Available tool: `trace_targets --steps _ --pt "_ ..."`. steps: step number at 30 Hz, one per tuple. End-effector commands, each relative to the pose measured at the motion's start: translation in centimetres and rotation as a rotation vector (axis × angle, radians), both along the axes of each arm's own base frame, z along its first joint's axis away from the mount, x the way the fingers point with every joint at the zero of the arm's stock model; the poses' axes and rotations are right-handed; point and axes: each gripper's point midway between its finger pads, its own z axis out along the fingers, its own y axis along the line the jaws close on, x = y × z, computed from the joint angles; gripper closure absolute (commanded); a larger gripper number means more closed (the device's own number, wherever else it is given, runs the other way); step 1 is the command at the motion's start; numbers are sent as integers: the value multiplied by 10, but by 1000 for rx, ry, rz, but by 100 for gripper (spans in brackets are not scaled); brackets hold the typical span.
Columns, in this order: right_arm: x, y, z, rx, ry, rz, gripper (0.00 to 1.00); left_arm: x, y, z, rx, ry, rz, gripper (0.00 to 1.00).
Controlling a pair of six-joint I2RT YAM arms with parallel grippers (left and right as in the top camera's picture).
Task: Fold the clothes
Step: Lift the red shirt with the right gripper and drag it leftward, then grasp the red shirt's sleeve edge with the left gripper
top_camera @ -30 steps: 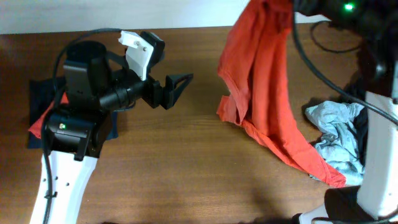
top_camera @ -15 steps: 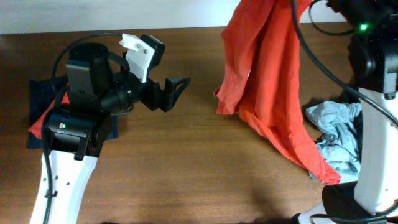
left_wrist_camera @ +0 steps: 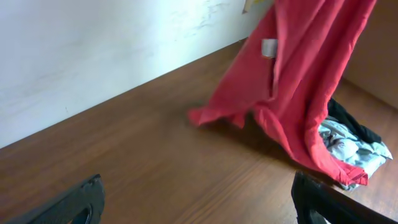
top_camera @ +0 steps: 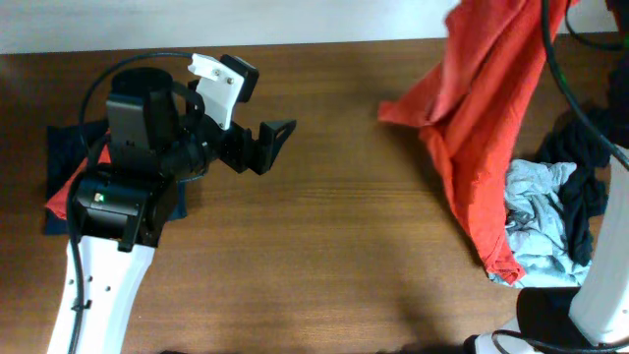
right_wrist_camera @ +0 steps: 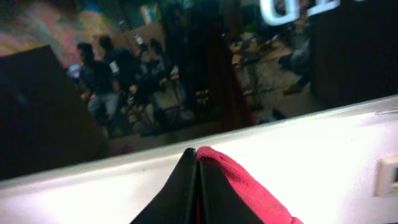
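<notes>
A red-orange T-shirt (top_camera: 482, 108) hangs from above the table's far right edge, its lower hem trailing onto the pile of clothes at the right. My right gripper (right_wrist_camera: 196, 157) is shut on a fold of this shirt (right_wrist_camera: 245, 186), high up and outside the overhead view. The left wrist view shows the shirt (left_wrist_camera: 298, 81) draped down to the wood, a small label on it. My left gripper (top_camera: 273, 138) hovers over the table's left half, far from the shirt. Its jaws stand wide open and hold nothing (left_wrist_camera: 196, 205).
A crumpled grey-blue garment (top_camera: 536, 221) and a black one (top_camera: 580, 187) lie heaped at the right edge, partly under the shirt's hem. At the far left, a folded navy garment (top_camera: 64, 147) with a red-orange one (top_camera: 61, 197) sits beneath my left arm. White wall behind the table.
The right arm has carried the shirt up and to the right, dragging its lower part off the middle of the table toward the pile. The left arm has barely moved.
</notes>
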Motion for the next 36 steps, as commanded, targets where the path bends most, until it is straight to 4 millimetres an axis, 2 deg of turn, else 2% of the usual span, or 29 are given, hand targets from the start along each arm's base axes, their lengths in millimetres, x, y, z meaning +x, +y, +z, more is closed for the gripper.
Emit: trace_targets --steps 1,4,6,10,14,17,20,22,27,29,32,36 --pt "-9 51 7 -10 -17 140 96 9 4 -2 36 -12 28 4" --pt "-11 108 -8 -14 31 270 96 13 9 -5 55 -11 61 3" --pt "-8 140 -27 -22 89 331 96 15 13 -7 69 -8 85 1" --pt "10 201 -93 -63 277 424 95 16 24 -15 103 19 135 1" --pt "31 250 -165 -114 450 490 95 17 45 -18 142 32 219 1" --pt "37 279 -210 -148 548 528 93 16 66 -11 161 11 295 1" --pt "30 311 -242 -184 618 607 89 12 81 0 159 -18 342 1" --pt "20 327 -253 -200 649 646 85 10 86 4 156 -27 357 1" --pt "-13 358 -264 -250 693 719 80 7 93 0 167 -10 379 1" --pt "-19 360 -268 -294 696 715 79 7 93 -1 169 -5 378 1" --pt "-12 336 -276 -345 729 579 79 5 94 -6 176 18 376 1" --pt "6 291 -285 -343 793 436 70 6 92 -26 195 95 361 1"
